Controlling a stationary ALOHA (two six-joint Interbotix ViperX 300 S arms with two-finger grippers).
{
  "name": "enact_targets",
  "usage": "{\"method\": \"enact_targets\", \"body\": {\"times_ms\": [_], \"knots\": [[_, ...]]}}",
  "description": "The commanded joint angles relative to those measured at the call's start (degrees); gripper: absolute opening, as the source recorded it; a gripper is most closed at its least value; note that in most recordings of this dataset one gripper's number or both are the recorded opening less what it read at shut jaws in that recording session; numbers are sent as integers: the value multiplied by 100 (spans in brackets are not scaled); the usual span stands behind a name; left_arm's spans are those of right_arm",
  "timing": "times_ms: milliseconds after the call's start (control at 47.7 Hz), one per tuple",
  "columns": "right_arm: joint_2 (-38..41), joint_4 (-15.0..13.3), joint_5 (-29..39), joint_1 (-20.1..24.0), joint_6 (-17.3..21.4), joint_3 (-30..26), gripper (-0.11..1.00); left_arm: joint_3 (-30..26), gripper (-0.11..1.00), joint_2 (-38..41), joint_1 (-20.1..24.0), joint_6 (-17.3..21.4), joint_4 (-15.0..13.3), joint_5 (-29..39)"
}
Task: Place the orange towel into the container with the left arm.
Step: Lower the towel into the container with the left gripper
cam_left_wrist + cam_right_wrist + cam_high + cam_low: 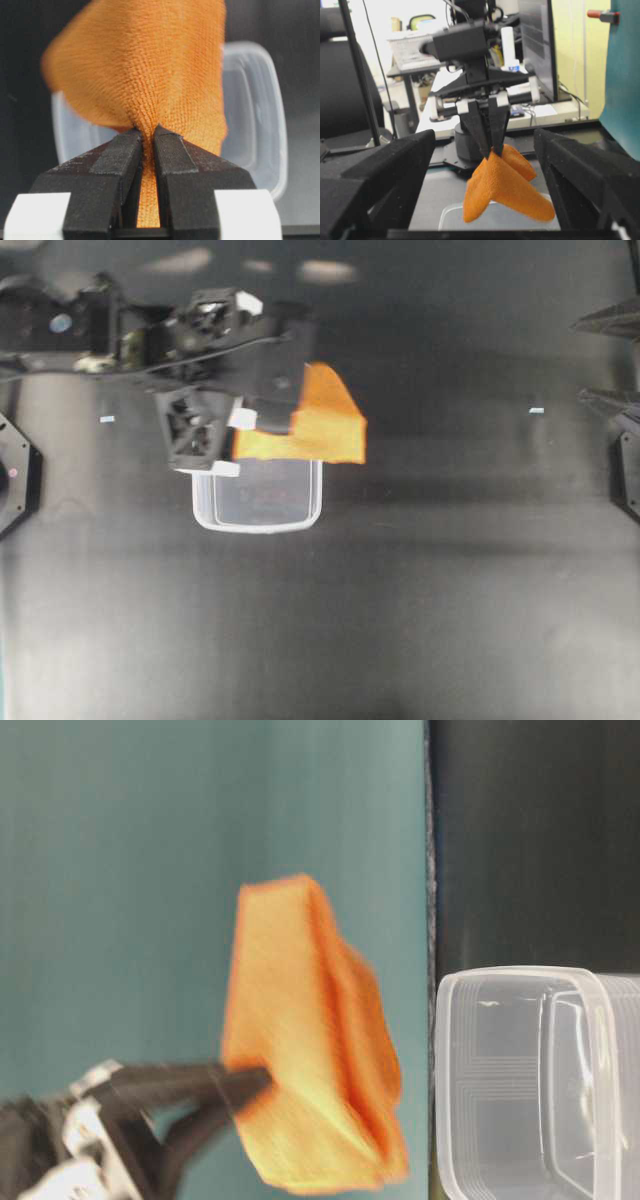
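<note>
The orange towel (320,425) hangs folded from my left gripper (275,420), which is shut on its upper edge. In the left wrist view the black pads (172,150) pinch the orange towel (145,65) tightly, and the container (255,115) lies behind it. The clear container (258,498) sits on the dark table directly below the towel's near edge and holds nothing. The towel (505,187) hangs above the container (450,220), apart from it. My right gripper (600,360) stands wide open at the right edge, its fingers (395,170) holding nothing.
Two small pale tape marks (107,419) (536,411) lie on the table. A black arm base (15,475) sits at the left edge. A teal backdrop (150,870) stands behind the table. Beyond the table are a desk and a chair (340,75).
</note>
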Motion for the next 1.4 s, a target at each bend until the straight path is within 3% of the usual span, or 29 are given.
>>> {"method": "enact_targets", "body": {"times_ms": [0, 734, 797, 985, 1048, 1237, 1384], "knots": [[44, 18, -26, 0, -9, -62, 77, 264, 5, -202, 0, -18, 9, -299], [26, 18, -26, 0, -18, -53, 77, 826, 7, 0, 53, -53, 18, -633], [26, 18, -26, 0, -9, -53, 77, 826, 20, 9, 44, -88, 18, -650], [26, 18, -26, 0, -9, -44, 77, 905, 77, -88, -35, -193, 9, -738], [26, 18, -26, 0, -9, -35, 77, 896, 87, -229, -88, -299, 18, -738], [26, 18, -26, 0, -9, -35, 77, 809, 74, -1063, -220, -439, 9, -747], [26, 18, -26, 0, -9, -35, 77, 800, 75, -1960, -325, -527, 18, -844]]}}
